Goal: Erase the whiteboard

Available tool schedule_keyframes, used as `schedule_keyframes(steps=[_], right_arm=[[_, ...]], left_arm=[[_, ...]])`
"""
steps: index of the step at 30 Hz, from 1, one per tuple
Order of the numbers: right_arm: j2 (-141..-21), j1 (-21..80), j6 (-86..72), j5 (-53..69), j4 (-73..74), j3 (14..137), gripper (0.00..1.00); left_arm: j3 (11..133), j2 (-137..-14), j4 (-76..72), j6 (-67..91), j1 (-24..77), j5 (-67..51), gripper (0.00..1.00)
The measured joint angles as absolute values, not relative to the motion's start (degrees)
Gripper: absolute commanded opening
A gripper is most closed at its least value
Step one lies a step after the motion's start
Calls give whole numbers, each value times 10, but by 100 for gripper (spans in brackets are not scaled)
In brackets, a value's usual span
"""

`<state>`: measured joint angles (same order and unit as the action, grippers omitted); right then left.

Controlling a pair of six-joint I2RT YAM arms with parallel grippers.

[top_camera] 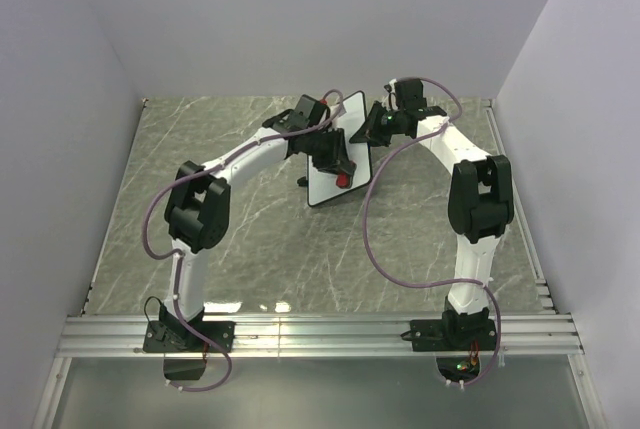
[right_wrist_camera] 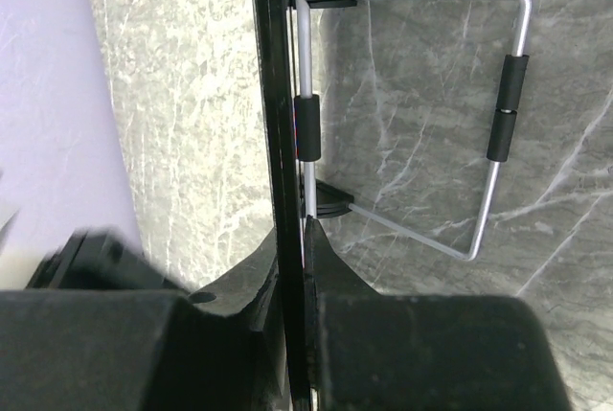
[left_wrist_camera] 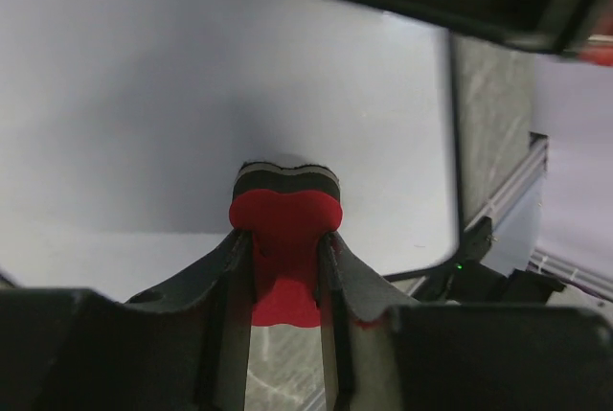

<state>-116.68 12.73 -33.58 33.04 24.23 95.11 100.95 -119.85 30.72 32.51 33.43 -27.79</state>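
The whiteboard [top_camera: 324, 189] stands tilted on edge at the middle back of the table, its black frame seen edge-on in the right wrist view [right_wrist_camera: 275, 66]. My right gripper [top_camera: 369, 133] [right_wrist_camera: 295, 231] is shut on the board's upper right edge. A red bow-shaped eraser [top_camera: 344, 179] [left_wrist_camera: 284, 224] with a black felt pad is pinched in my left gripper [top_camera: 340, 169] [left_wrist_camera: 285, 243]. The felt is pressed against the white face [left_wrist_camera: 144, 95]. No marks show on the part of that face in view.
A bent wire stand [right_wrist_camera: 498, 104] folds out from the board's back over the grey marble table [top_camera: 250, 249]. White walls close in the back and both sides. Aluminium rails [top_camera: 320, 334] run along the near edge by the arm bases.
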Motion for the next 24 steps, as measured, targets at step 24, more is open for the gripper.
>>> schedule_keyframes(steps=[24], right_arm=[[-1152,128,-347,341,233,918,0]], left_arm=[[1247,-1405,334,321,208,-298,0]])
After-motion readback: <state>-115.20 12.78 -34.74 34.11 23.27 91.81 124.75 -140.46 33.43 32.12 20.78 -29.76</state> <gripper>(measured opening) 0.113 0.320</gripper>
